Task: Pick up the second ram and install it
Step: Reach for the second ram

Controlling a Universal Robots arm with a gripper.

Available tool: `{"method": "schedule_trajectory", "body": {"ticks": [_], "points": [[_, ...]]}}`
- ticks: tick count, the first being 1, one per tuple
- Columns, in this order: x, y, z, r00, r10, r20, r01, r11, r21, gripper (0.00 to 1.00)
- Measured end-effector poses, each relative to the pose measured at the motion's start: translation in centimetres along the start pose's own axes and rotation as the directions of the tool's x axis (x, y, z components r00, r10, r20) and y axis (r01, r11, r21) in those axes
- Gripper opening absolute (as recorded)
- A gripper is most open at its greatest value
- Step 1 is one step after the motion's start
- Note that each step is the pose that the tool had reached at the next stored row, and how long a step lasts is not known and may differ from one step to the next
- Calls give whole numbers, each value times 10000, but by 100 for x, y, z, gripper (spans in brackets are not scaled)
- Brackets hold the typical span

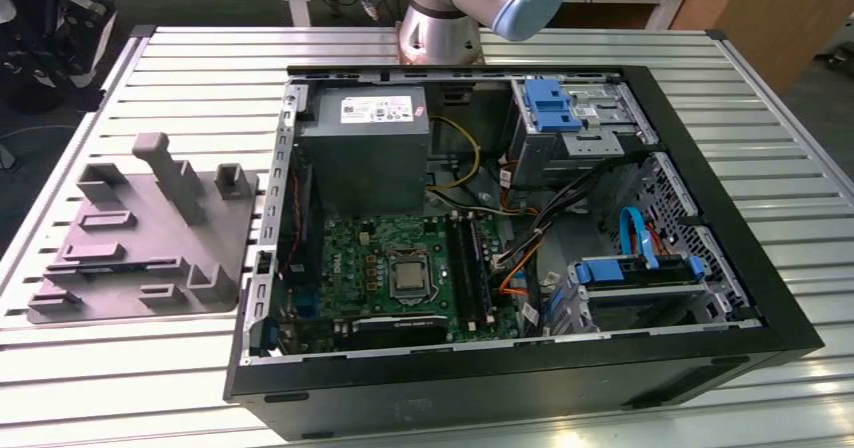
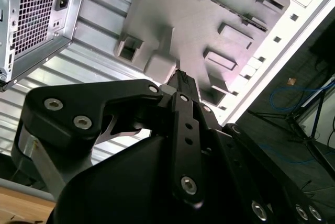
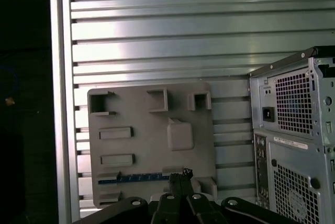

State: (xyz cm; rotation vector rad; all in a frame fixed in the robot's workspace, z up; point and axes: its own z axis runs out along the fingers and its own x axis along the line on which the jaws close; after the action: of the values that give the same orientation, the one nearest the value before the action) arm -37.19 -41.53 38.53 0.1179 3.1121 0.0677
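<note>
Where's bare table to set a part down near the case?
Bare slatted table runs in front of the grey fixture tray and beyond it, at the exterior view's left. The strip between tray and computer case is narrow; the case interior is crowded.

Arm [image 1: 461, 8] stands at the table's [image 1: 120, 388] edge, at the exterior view's top. Gripper [image 3: 181, 174] [image 2: 182, 75] points down over the table, fingertips closed against each other.

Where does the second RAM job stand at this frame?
Done: nothing that shows; the motherboard slots are too dark to judge. In hand: nothing. The end effector hangs empty above the grey fixture tray, high above the second ram lying in the tray. Left: grasping that stick and seating it inside the case.
</note>
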Motion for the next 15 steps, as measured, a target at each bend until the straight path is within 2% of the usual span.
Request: {"method": "schedule_trajectory", "body": {"ticks": [15], "points": [[52, -15, 7, 10000, 0, 0, 0, 10000, 0, 10]]}}
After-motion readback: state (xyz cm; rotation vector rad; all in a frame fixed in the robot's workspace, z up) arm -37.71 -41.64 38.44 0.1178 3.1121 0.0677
